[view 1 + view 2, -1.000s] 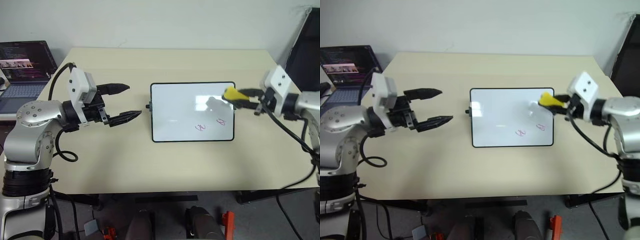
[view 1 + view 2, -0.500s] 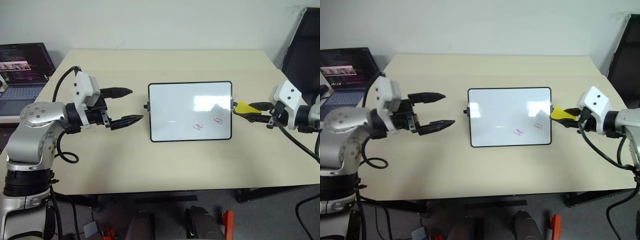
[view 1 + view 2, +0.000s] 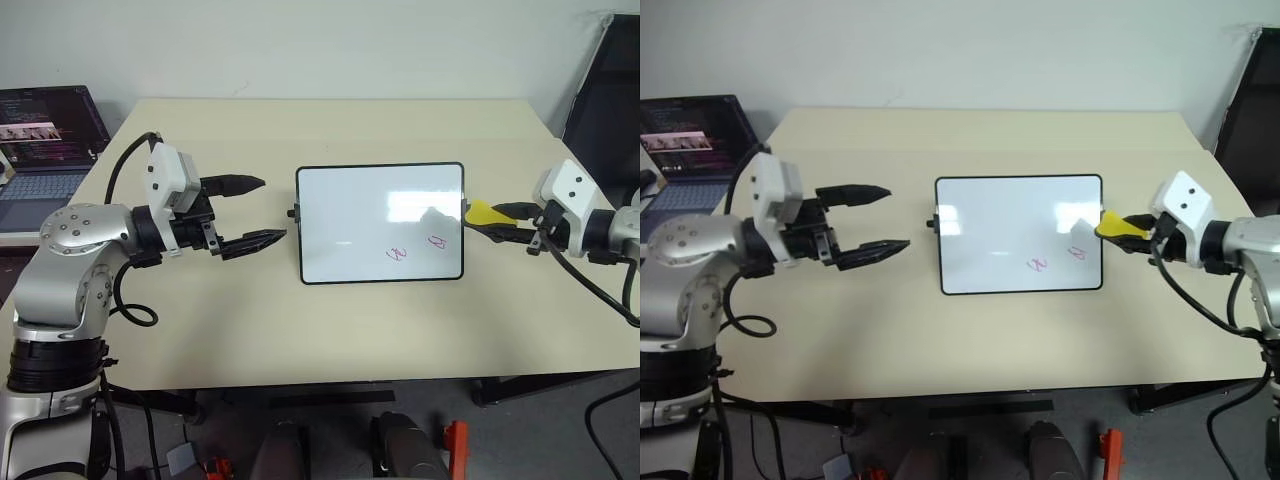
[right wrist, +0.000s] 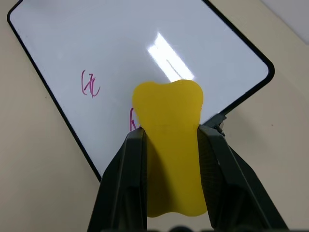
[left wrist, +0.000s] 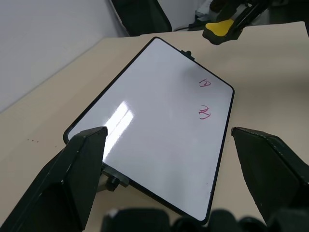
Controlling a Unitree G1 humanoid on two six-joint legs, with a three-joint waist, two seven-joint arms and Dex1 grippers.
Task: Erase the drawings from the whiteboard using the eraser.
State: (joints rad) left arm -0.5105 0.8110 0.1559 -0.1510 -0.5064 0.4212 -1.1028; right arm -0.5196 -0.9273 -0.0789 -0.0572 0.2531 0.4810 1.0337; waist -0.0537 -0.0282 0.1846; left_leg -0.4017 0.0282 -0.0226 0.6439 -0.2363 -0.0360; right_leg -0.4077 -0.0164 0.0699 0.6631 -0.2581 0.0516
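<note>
My right hand (image 3: 497, 216) is clamped on the eraser (image 3: 483, 213) just beside the whiteboard (image 3: 380, 222), my left hand (image 3: 252, 211) is spread apart.

1. The left gripper (image 5: 169, 159) stands wide open, its fingers (image 5: 72, 174) flanking the whiteboard (image 5: 149, 130) ahead.
2. Two drawings (image 5: 204, 113) sit towards its far end.
3. Beyond, the right gripper (image 5: 227, 26) holds the eraser (image 5: 218, 27).

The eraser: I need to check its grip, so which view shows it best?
The right wrist view: the eraser looms large, clamped between the right gripper's fingers. Both eye views show it small beside the whiteboard; the left wrist view shows it far off.
</note>
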